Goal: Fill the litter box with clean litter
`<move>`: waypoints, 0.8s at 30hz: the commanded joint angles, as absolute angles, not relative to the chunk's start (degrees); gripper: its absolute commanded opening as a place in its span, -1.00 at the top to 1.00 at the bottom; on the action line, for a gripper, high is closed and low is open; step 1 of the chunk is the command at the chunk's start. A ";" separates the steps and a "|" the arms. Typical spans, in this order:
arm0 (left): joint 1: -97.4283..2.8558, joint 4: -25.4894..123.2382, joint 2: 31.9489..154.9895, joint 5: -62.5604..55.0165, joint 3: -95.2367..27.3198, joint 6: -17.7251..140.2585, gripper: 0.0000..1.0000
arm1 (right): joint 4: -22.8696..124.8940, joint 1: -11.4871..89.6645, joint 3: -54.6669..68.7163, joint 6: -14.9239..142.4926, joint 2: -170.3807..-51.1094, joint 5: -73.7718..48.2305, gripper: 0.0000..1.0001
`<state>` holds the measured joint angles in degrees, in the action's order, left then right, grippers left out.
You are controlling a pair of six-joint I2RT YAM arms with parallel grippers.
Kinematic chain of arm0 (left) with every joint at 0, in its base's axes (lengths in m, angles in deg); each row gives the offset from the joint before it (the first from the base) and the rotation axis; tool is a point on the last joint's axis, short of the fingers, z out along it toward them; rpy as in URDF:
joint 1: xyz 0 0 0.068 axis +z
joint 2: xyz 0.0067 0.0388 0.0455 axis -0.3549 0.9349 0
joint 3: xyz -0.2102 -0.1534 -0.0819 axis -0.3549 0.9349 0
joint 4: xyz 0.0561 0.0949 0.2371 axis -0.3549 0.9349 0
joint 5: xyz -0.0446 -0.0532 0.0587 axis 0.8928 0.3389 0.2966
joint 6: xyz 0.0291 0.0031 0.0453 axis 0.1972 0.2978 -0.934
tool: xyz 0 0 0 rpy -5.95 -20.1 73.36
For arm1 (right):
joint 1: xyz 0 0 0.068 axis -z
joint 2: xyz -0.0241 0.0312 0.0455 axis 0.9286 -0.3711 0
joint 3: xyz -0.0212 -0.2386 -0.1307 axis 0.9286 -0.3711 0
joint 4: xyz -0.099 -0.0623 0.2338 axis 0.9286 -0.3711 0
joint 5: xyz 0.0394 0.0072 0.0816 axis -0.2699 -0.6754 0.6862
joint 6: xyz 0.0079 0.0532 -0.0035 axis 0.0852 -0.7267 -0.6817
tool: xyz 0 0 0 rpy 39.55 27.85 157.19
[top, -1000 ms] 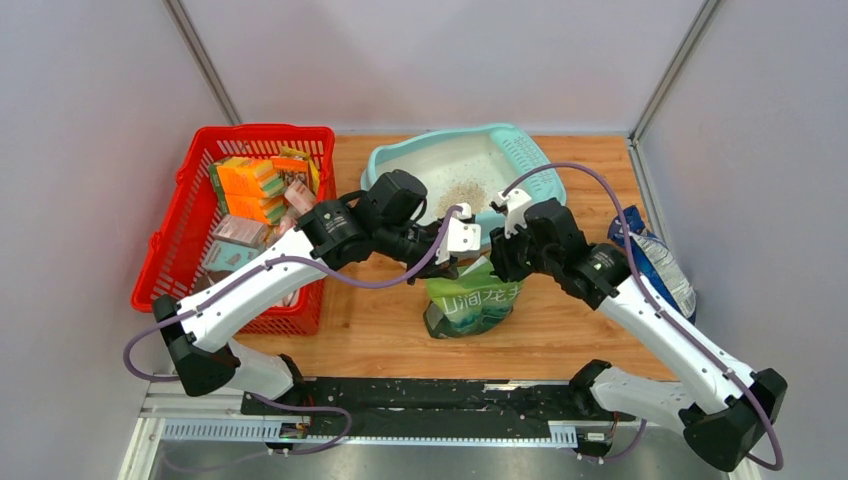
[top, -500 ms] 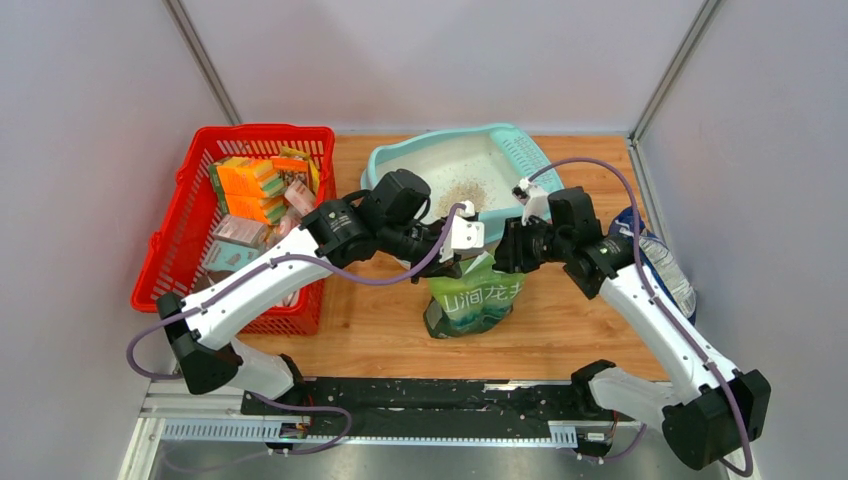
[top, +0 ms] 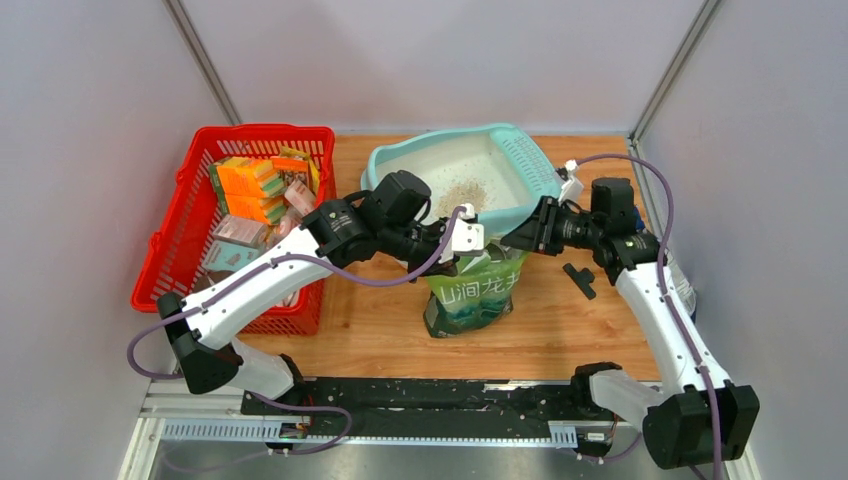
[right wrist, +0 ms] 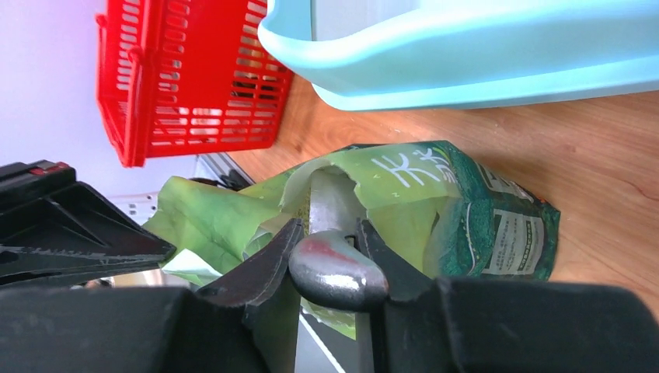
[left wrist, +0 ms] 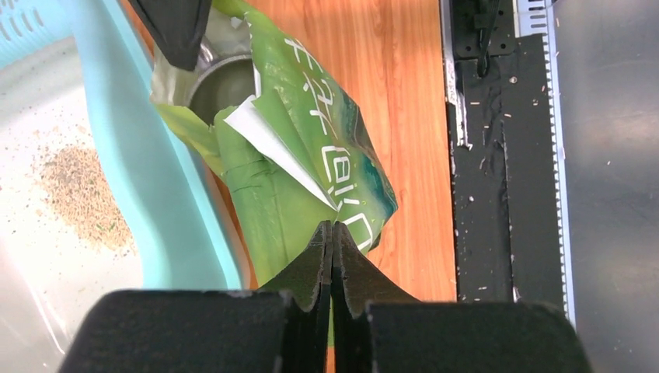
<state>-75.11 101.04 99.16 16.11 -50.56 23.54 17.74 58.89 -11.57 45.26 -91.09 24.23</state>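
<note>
Green bag (top: 470, 298) pinched in the left tool (left wrist: 332, 230) — right tool (right wrist: 329, 233) clamps the metal scoop (right wrist: 336, 277) in its mouth.

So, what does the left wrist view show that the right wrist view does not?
Only the left wrist view shows the inside of the litter box, with a small pile of litter, and the left fingers shut on an edge of the green bag. Only the right wrist view shows the red basket and the right fingers shut on the handle of the grey scoop. Both views show the green bag, the litter box and the wooden table.
</note>
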 commanded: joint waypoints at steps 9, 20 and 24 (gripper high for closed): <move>-73.96 105.03 96.90 13.02 -50.91 20.95 1.00 | 21.58 71.38 -11.49 41.04 -88.11 40.94 1.00; -73.17 104.77 96.90 13.02 -51.53 20.86 1.00 | 7.76 76.38 -6.65 50.82 -91.01 43.13 1.00; -72.91 104.50 96.72 12.93 -51.53 20.86 1.00 | 2.85 78.58 -4.01 54.25 -92.32 44.71 1.00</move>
<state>-74.00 102.18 98.53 14.80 -50.56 22.18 8.69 75.55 -9.67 50.44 -91.84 39.95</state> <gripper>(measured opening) 0.006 0.283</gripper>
